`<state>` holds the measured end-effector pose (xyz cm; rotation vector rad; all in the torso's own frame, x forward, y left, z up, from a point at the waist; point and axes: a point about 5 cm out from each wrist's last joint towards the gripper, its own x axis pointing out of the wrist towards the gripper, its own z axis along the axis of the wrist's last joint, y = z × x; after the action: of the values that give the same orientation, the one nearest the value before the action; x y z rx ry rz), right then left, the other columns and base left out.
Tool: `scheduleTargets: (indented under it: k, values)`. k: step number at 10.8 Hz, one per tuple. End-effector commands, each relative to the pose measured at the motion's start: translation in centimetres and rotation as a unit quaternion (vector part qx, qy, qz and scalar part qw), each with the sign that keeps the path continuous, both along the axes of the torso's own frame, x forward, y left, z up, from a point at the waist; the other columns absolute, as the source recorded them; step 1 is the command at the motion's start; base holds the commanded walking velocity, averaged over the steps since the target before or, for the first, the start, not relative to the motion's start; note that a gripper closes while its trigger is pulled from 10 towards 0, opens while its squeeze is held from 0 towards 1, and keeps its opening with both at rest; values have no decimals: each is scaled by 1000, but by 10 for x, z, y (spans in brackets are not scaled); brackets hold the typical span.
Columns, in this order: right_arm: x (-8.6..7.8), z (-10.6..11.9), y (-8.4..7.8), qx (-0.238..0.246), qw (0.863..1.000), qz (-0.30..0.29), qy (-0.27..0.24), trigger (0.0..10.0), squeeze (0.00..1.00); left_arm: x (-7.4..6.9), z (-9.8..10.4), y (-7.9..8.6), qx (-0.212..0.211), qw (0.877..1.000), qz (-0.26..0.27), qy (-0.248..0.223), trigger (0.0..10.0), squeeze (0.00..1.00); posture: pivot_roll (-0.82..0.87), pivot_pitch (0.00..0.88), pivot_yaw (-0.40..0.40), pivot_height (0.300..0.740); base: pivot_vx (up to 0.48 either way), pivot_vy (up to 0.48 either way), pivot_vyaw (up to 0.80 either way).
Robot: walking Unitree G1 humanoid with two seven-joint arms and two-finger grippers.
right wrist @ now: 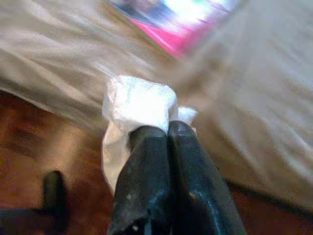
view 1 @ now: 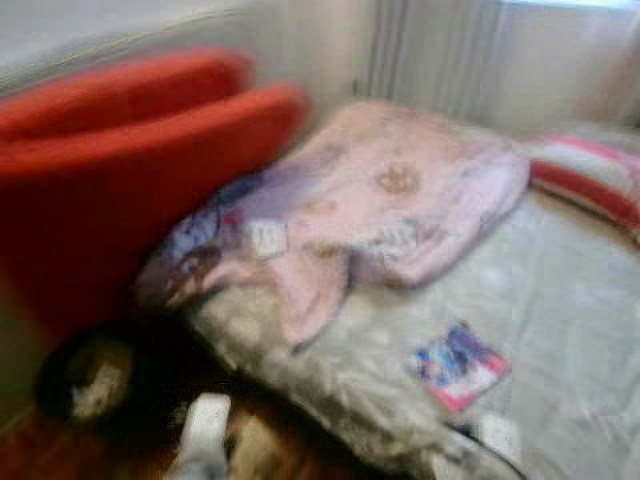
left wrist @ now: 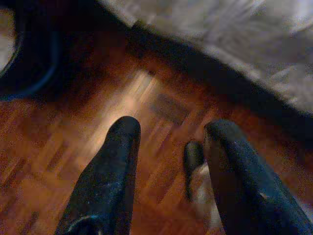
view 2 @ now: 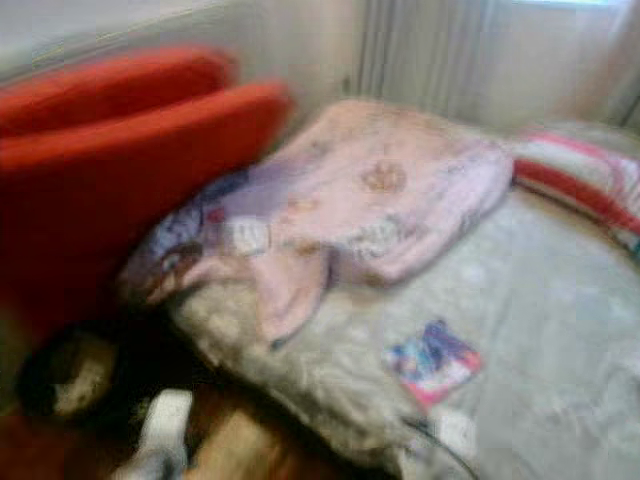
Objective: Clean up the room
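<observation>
1. At the far left, a curved red chair is seen standing by the wall, beside the bed (view 1: 560, 300).
2. In front of the chair, a dark round bin (view 1: 85, 375) with something pale inside is seen on the wood floor (left wrist: 73, 147).
3. The left gripper (left wrist: 168, 142) is held over the floor near the bed edge; its two black fingers (left wrist: 110, 176) are spread apart and nothing is held between them.
4. A pink patterned blanket (view 1: 390, 190) is bunched on the near corner of the bed, with one flap hanging over the edge toward the floor.
5. A small pink and blue packet (view 1: 458, 366) lies flat on the grey bedcover, apart from the blanket and near the front edge.
6. The right gripper (right wrist: 166, 134) is clenched on a crumpled white tissue (right wrist: 139, 105), which is pinched between the fingertips and held above the bed edge, just short of the packet.
7. A red and white striped pillow (view 1: 590, 175) is seen at the far right of the bed.
8. Pale curtains (view 1: 450, 50) hang behind the bed.
9. All head views are blurred, so finer detail cannot be told.
</observation>
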<state>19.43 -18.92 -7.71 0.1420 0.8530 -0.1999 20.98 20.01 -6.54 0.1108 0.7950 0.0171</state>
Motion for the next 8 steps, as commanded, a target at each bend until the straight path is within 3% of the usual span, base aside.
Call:
scheduleTargets:
  k: [1, 8]
  values:
    - [-7, -3, -6, -8, 1000, 1, 11, 10000, 0, 5, 2, -4, -5, 1000, 1, -5, 10000, 0, 128, 0, -26, 740, 0, 0, 800]
    - [-3, -1, -8, -18, 999, 23, 13, 10000, 0, -1, -1, 1, -12, 999, 33, 0, 10000, 0, 152, 0, -47, 740, 0, 0, 800]
